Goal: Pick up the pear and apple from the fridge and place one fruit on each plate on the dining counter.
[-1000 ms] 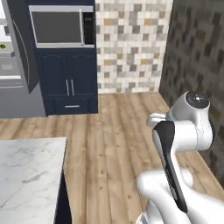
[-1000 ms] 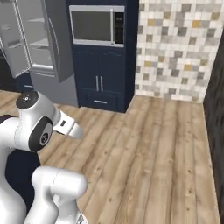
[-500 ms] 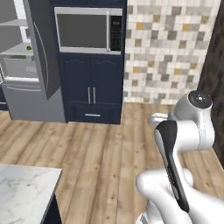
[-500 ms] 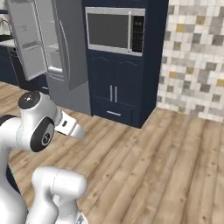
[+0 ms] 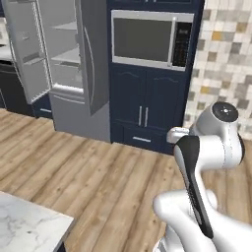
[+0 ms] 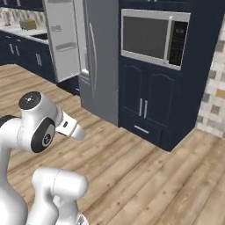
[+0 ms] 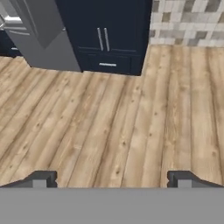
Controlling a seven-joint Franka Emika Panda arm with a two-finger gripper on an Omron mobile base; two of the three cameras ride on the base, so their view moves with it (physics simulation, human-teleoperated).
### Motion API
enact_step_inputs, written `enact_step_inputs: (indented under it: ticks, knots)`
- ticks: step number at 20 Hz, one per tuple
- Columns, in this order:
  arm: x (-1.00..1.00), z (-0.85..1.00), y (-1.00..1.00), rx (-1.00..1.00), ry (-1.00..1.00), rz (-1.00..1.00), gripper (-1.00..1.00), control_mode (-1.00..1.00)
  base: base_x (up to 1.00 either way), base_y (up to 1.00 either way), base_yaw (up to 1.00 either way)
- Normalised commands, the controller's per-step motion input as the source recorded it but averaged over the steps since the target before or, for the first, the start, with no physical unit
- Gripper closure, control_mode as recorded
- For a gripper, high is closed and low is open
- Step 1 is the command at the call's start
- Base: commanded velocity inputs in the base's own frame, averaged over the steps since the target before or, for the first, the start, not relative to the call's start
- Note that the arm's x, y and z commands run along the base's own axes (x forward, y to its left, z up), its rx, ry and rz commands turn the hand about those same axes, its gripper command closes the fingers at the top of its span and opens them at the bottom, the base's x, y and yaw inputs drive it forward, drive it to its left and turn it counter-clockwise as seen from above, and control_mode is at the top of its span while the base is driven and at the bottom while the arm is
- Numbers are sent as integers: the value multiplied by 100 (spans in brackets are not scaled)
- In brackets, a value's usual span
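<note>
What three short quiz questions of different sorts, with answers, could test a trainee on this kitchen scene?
1. True or false: the fridge stands with a door open.
2. What is built in above the navy cabinet doors? A) an oven B) a microwave C) a sink
3. What lies under the gripper in the hand view?

Key:
1. True; white shelves show inside.
2. B, the microwave.
3. Bare wooden floor; the jaws stand wide apart and hold nothing.
</note>
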Motion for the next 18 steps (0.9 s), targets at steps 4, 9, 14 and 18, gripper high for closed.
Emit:
enact_step_inputs:
  ticks: [4,9,14,18]
  knots:
    - [0,0,0,0,0,0,-100,100,72,6,52]
    - [0,0,0,0,0,0,-100,100,94,1,53]
    - [0,0,0,0,0,0,-100,100,100,0,41]
    - [0,0,0,0,0,0,-100,100,100,0,27]
